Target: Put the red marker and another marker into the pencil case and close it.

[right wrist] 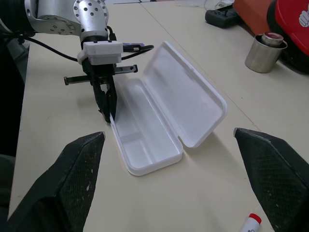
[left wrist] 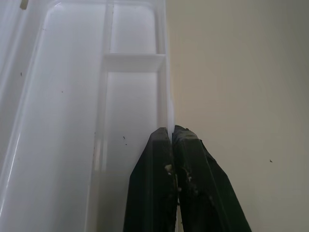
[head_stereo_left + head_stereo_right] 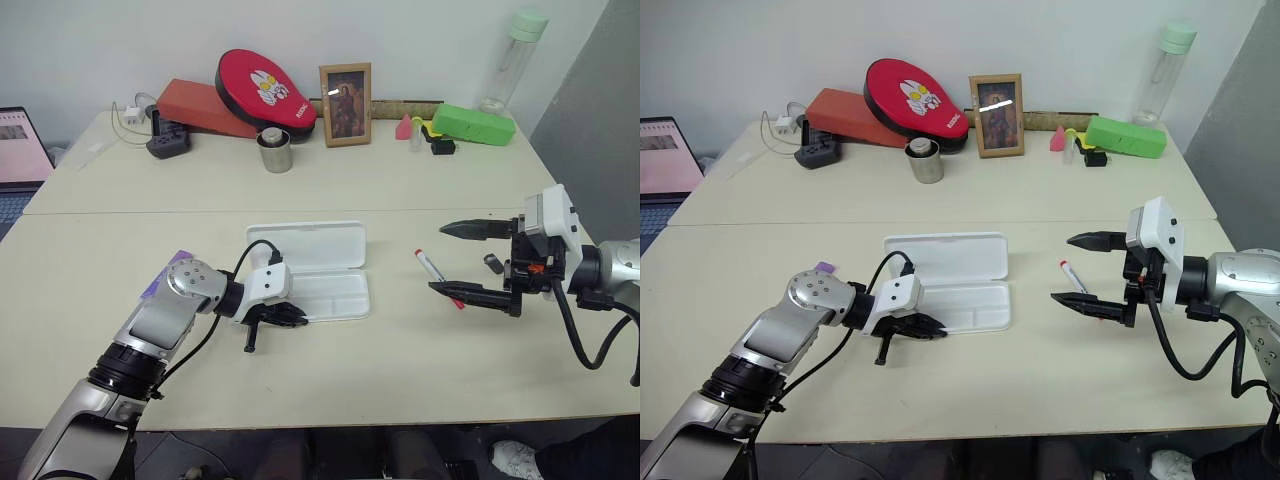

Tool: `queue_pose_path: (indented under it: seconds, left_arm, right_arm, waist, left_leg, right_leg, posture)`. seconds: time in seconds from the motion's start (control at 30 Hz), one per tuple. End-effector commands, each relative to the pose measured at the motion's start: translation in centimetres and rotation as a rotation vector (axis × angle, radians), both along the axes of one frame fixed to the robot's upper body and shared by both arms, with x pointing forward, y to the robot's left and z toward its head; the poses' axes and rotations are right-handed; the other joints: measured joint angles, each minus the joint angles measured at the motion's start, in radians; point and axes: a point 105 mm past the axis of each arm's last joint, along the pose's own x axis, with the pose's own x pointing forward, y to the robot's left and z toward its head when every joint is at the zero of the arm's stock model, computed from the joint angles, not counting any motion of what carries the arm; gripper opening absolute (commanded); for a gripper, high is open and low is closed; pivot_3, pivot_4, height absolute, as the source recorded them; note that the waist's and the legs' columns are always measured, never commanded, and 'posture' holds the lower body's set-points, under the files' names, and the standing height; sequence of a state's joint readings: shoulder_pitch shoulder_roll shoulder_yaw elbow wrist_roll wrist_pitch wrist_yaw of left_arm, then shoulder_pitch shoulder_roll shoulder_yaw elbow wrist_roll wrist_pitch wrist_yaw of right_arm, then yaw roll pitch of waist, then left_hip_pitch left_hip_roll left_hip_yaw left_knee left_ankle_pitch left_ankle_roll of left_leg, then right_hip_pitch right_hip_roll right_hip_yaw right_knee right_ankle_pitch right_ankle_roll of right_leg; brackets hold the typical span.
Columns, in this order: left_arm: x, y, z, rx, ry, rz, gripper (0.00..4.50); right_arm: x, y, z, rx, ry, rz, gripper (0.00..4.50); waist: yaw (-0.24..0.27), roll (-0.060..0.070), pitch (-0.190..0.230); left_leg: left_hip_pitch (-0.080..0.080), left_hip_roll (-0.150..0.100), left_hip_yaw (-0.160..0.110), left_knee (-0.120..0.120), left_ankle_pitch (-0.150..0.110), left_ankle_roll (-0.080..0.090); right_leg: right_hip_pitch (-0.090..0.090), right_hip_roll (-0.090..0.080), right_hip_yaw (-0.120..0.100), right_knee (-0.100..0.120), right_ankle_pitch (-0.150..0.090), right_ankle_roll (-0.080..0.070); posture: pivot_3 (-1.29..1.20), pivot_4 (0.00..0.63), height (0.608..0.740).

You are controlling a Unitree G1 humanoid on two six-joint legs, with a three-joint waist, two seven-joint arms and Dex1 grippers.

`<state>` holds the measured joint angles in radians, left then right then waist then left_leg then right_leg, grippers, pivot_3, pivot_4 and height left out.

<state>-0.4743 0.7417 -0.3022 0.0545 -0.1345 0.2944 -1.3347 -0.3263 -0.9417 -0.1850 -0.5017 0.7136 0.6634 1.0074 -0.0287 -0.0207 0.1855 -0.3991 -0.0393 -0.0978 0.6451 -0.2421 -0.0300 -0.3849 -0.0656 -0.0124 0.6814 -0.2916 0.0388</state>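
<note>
The smooth white plastic pencil case lies open; the left gripper is clenched on its rim, while the right gripper gapes wide, empty.

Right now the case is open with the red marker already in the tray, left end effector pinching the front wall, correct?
Not quite. The red marker lies on the table right of the pencil case, per the left eye view. The case is open, the left end effector shut on its wall.

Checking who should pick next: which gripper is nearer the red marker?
Right. The open right gripper hovers just over the red marker; the left gripper is shut on the pencil case rim, well away.
</note>
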Motion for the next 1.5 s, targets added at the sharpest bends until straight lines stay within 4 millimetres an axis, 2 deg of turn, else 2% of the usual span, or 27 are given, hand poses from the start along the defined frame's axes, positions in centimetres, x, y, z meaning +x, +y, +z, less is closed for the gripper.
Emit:
queue_pose_path:
  seconds: [0.03, 0.27, 0.4, 0.7, 0.77, 1.0, 1.3, 1.4, 1.5]
  left_arm:
    - [-0.4, 0.0, -0.1, 0.002, 0.015, -0.005, 0.01]
    - [-0.3, 0.1, 0.6, -0.014, 0.005, 0.016, 1.62]
    - [-0.6, 0.0, 1.1, -0.024, 0.009, 0.010, 2.38]
    - [-2.4, -0.6, 4.1, -0.142, 0.041, 0.008, 4.21]
    - [-2.5, -0.7, 4.7, -0.177, 0.043, 0.023, 4.47]
    - [-2.9, -0.6, 7.8, -0.334, 0.054, 0.093, 4.47]
    - [-1.8, 1.0, 9.6, -0.449, -0.011, 0.273, 4.47]
    - [-1.0, 2.1, 10.4, -0.482, -0.051, 0.350, 4.47]
    - [0.4, 5.0, 11.8, -0.517, -0.136, 0.500, 4.47]
  right_arm:
    - [-0.5, 0.2, 0.8, -0.013, -0.038, 0.035, 4.50]
    - [-0.2, 0.3, 0.7, -0.008, -0.036, 0.038, 4.50]
    - [-0.1, 0.2, 0.6, -0.006, -0.034, 0.037, 4.50]
    - [0.0, 0.3, 0.5, 0.000, -0.032, 0.044, 4.50]
    - [0.1, 0.3, 0.5, 0.001, -0.031, 0.045, 4.50]
    - [0.2, 0.5, 0.6, 0.007, -0.031, 0.065, 4.50]
    - [0.3, 1.1, 1.4, 0.043, -0.042, 0.117, 4.50]
    - [0.5, 1.3, 1.5, 0.048, -0.047, 0.123, 4.50]
    - [0.5, 1.7, 2.3, 0.089, -0.052, 0.150, 4.50]
  waist:
    - [0.000, 0.000, 0.000]
    - [0.000, 0.000, 0.000]
    - [0.000, 0.000, 0.000]
    - [-0.001, 0.000, 0.000]
    - [-0.001, 0.000, 0.000]
    - [-0.001, 0.000, 0.000]
    - [0.000, 0.000, 0.000]
    - [0.000, 0.000, 0.000]
    - [-0.002, 0.000, 0.000]
  left_leg:
    - [0.000, 0.000, 0.000, 0.000, 0.000, 0.000]
    - [0.000, 0.000, 0.000, 0.000, 0.000, 0.000]
    - [0.000, 0.000, 0.000, 0.000, 0.000, 0.000]
    - [0.000, 0.000, 0.000, 0.000, 0.000, 0.000]
    - [0.000, 0.000, 0.000, 0.000, 0.000, 0.000]
    - [0.000, 0.000, 0.000, 0.000, 0.000, 0.000]
    - [0.000, 0.000, 0.000, 0.000, 0.000, 0.000]
    - [0.000, 0.000, -0.001, 0.000, 0.000, 0.000]
    - [0.000, 0.001, 0.000, 0.000, 0.000, 0.000]
  right_leg:
    - [0.000, 0.000, 0.000, 0.000, 0.000, 0.000]
    - [0.000, 0.000, 0.000, 0.000, 0.000, 0.000]
    - [0.000, 0.000, 0.000, 0.000, 0.000, 0.000]
    - [0.000, 0.000, 0.001, 0.000, 0.000, 0.000]
    - [0.000, 0.000, 0.001, 0.000, 0.000, 0.000]
    - [0.000, 0.000, 0.001, 0.000, 0.000, 0.000]
    - [0.000, 0.000, 0.001, 0.000, 0.000, 0.000]
    - [0.000, 0.000, 0.001, 0.000, 0.000, 0.000]
    - [0.000, 0.000, 0.001, 0.000, 0.000, 0.000]
  posture:
    - [0.00, 0.150, 0.740]
    - [0.00, 0.150, 0.740]
    - [0.00, 0.150, 0.740]
    - [0.00, 0.150, 0.740]
    - [0.00, 0.150, 0.740]
    - [0.00, 0.150, 0.740]
    - [0.00, 0.150, 0.740]
    - [0.00, 0.150, 0.740]
    - [0.00, 0.150, 0.740]
